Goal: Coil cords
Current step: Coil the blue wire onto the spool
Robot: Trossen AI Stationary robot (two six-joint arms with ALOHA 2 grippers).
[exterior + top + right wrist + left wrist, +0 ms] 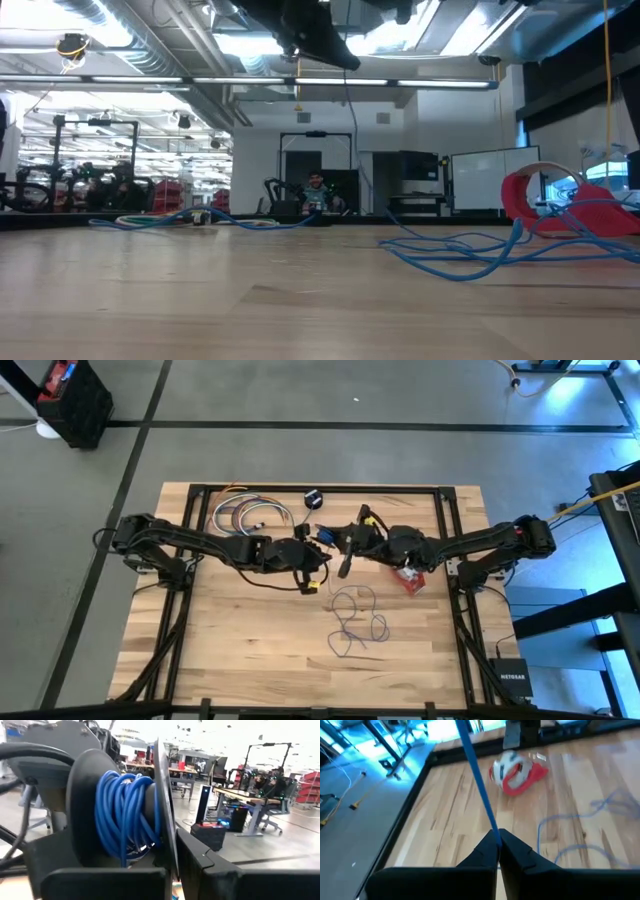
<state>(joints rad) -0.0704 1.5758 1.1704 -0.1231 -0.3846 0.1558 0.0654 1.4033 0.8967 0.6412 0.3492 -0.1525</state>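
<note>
One camera looks straight down on the whole table [250, 640]; another sits at tabletop level, facing the room. Wrist cameras look close past each claw. The red-and-white bundle [517, 772] shows in several.

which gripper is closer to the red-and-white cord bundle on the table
Left. Both grippers are about equally far across the table from the red-and-white cord bundle, but the right gripper is higher up.

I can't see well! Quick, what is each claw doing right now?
Left claw: shut on the blue cord.
Right claw: shut on the black spool wound with blue cord.
</note>
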